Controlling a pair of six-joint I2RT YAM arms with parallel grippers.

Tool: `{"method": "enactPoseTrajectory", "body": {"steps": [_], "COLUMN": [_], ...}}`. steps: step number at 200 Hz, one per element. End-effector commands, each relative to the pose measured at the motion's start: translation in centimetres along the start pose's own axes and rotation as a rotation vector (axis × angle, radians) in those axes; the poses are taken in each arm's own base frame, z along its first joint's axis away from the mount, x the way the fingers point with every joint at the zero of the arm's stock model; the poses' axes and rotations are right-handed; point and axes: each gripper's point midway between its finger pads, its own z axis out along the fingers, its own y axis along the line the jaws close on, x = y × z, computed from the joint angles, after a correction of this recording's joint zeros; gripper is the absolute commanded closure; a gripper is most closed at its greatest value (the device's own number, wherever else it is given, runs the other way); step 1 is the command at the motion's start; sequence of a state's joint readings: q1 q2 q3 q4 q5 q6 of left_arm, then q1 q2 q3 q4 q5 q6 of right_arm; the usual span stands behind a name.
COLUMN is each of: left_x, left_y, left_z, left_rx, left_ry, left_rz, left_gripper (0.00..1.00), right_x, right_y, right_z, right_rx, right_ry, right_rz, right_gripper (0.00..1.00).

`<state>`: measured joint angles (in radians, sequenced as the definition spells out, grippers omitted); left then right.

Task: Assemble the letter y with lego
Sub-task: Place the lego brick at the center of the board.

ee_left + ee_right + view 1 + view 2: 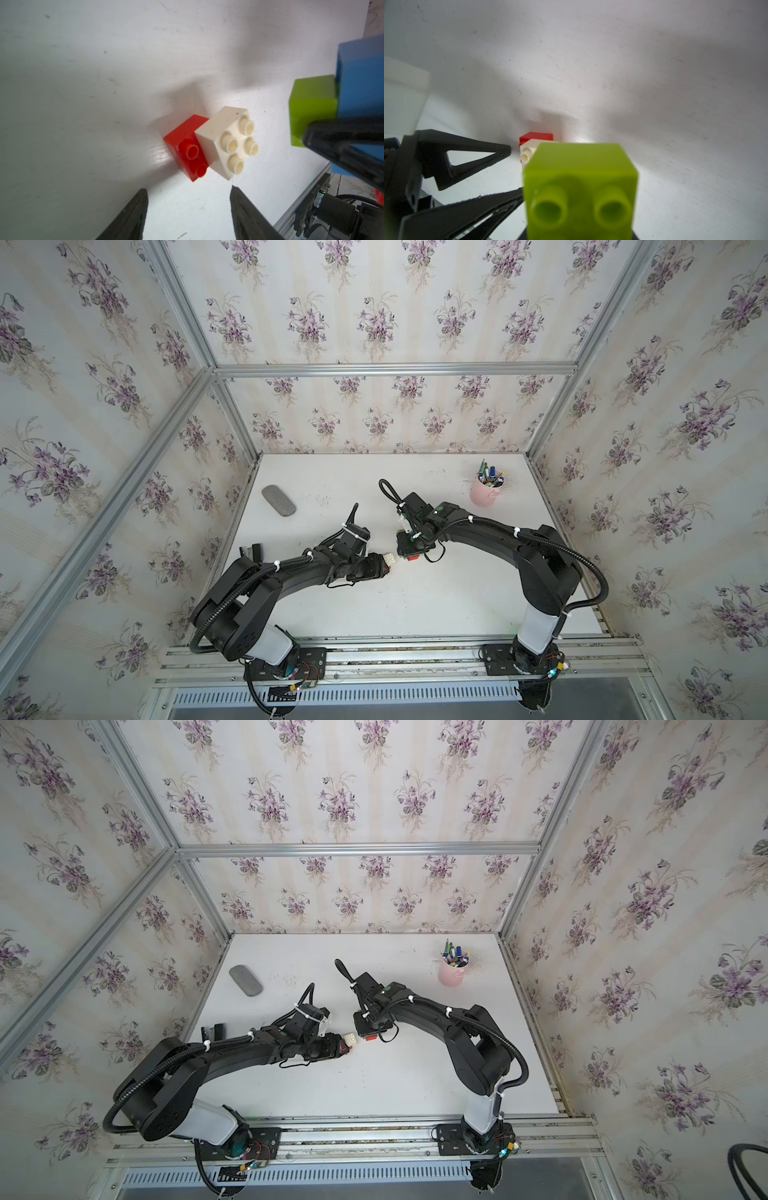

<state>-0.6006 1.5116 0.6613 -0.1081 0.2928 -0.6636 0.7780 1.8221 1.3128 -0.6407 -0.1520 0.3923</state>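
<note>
Mid-frame in the left wrist view, the white brick stuck on a red brick sits just ahead of the left gripper's spread jaws, so I'd say pick-up step, needs a square squeeze next; the right gripper pinches the half-built letter y at the right edge.

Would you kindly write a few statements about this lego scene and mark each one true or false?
1. The white brick touches a red brick. True.
2. The left gripper has its jaws shut on the white brick. False: the jaws stand open, short of both bricks, holding nothing.
3. The right gripper holds a blue brick with a green brick joined to it. True.
4. The pink cup is empty. False: it holds pens.
</note>
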Motion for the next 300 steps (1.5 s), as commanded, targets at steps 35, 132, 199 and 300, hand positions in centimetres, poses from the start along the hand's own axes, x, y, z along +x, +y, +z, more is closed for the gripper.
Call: {"method": "enactPoseTrajectory", "body": {"steps": [35, 132, 199, 300], "left_x": [1.7, 1.7, 1.7, 1.5], "left_y": [5.2, 4.8, 4.3, 4.0], "left_z": [-0.5, -2.1, -1.7, -1.5], "left_rx": [-0.250, -0.264, -0.257, -0.266], "left_ry": [0.041, 0.025, 0.042, 0.034], "left_rz": [-0.015, -0.002, 0.004, 0.005], "left_gripper": [0.36, 0.36, 0.35, 0.35], "right_x": [-0.5, 2.0, 1.7, 2.3], "right_y": [-0.8, -5.8, -6.2, -5.8], "right_z": [-0.3, 3.4, 2.5, 2.8], "right_rx": [0.010, 0.197, 0.229, 0.197], "right_ry": [-0.019, 0.095, 0.080, 0.085], "right_rz": [-0.028, -0.062, -0.070, -0.052], "right_gripper": [0.84, 0.81, 0.65, 0.63]}}
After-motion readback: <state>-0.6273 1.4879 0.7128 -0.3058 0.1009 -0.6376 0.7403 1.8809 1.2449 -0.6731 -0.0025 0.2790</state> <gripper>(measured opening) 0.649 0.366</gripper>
